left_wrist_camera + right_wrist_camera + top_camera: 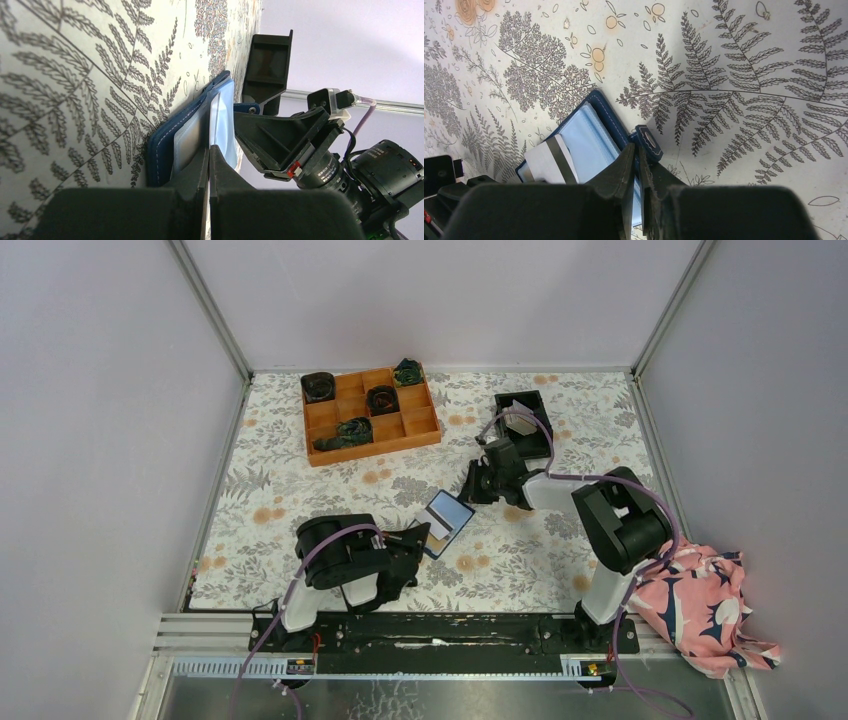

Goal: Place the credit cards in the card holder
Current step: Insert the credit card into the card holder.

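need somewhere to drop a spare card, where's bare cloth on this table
Bare floral cloth lies left of and on the near side of the orange compartment tray, and between the dark navy folding wallet and the right arm's base. Crowded: the centre, where the left gripper holds a card at the wallet and the right gripper pinches the wallet, and around the black square bin.

Tight spot is mid-desk: the left fingers hold a card over the wallet's near-left end and the right fingers pinch its far-right end, so both ends are blocked. Its two long sides look reachable. There's loads of open desk between the wallet and the left wall. The orange tray hogs the back left and the black bin the back right, with a gap between them. A pink cloth is bunched at the near right corner.
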